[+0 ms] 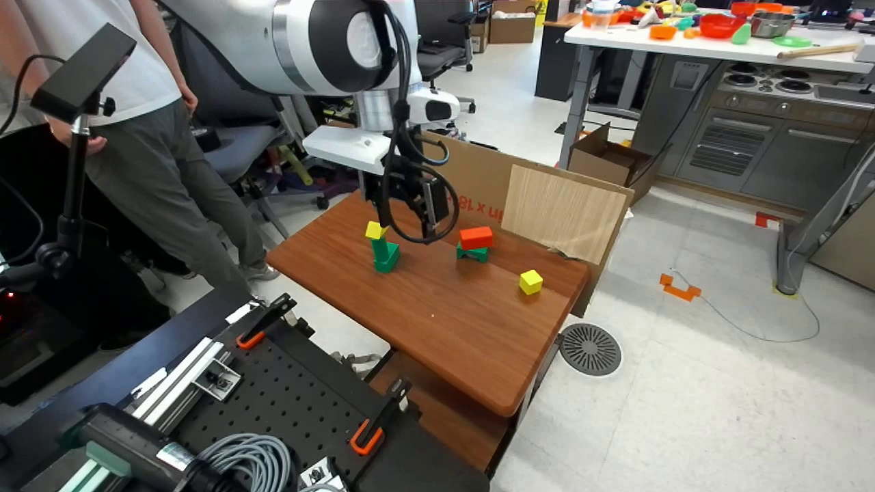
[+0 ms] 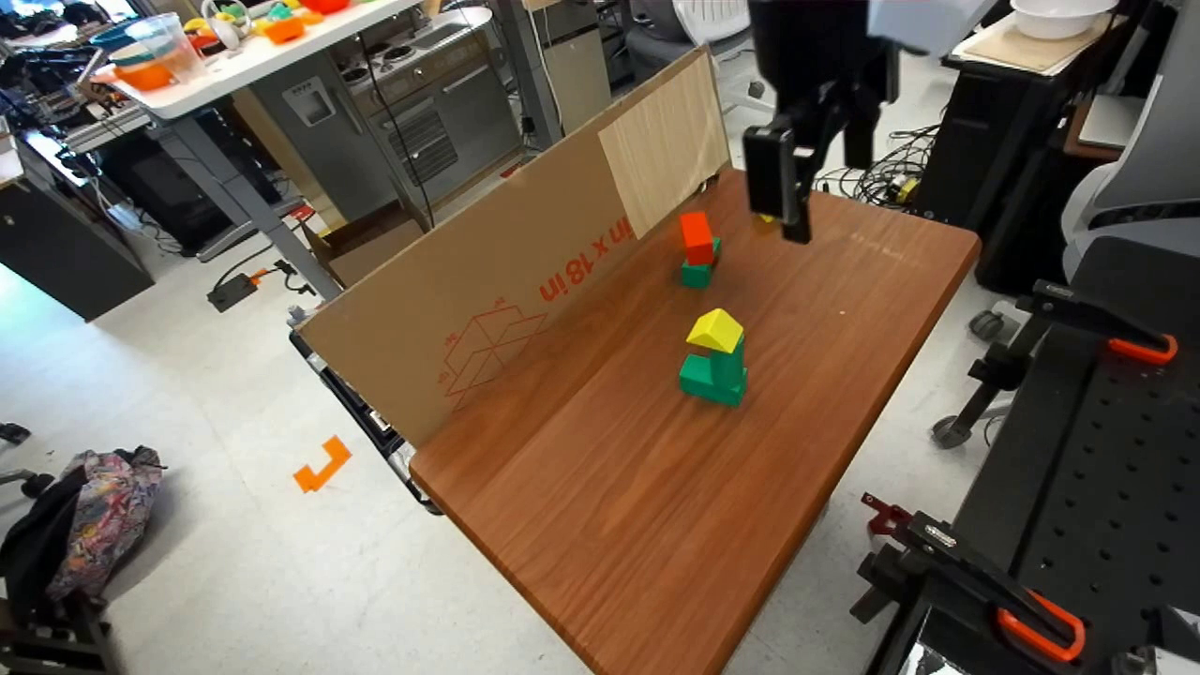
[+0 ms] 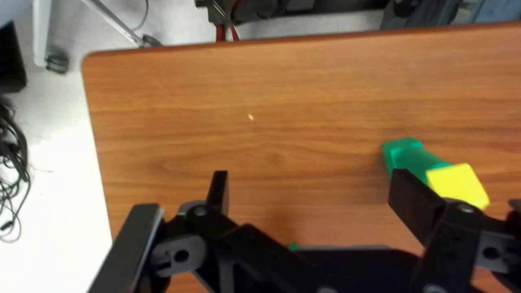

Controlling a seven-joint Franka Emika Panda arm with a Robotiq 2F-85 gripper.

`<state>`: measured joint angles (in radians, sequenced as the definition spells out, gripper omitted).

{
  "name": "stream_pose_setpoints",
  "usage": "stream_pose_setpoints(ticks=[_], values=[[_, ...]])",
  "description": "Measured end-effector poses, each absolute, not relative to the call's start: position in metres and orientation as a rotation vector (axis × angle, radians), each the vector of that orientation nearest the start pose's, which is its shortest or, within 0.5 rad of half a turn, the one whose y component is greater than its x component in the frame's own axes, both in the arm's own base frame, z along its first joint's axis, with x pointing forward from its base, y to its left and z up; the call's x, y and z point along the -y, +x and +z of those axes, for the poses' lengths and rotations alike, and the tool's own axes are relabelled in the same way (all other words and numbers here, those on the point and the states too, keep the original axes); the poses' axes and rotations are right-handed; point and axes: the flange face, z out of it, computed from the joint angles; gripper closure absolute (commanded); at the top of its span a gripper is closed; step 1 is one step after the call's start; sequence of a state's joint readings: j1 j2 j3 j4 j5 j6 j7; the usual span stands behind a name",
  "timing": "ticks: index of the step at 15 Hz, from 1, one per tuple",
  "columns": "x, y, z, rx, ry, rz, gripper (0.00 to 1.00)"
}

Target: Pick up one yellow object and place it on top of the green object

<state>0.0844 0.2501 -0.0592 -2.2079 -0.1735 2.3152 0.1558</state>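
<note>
While the tool [image 3: 311, 187] hangs spread over the brown tabletop [image 2: 628, 469], cardboard [image 2: 511, 267] lines one edge, pale floor [image 1: 711, 410] beyond.

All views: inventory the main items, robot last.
Table: 1, brown, mid-scene
Yellow cube: 1, yellow, on table
Green tower: at least 2 pieces, green, on table
Yellow wedge: 1, yellow, atop tower
Green base: count unclear, green, on table
Red block: 1, orange-red, atop base
Cardboard: 1, brown, along table edge
Panel: 1, pale, against cardboard
Board: 1, black, beside table
Clamps: 2, black-orange, at board edge
White table: 1, white, background
Kitchenware: several, mixed, on white table
Arm: 1, white-black, above table
Hand: 1, black, open above table
</note>
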Motion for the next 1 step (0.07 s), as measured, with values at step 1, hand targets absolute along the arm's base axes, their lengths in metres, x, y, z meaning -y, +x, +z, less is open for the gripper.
stream_pose_setpoints(ticks=[1], values=[[0.0098, 0.5305, 0.256, -0.007, -3.278, 0.303, 0.0]])
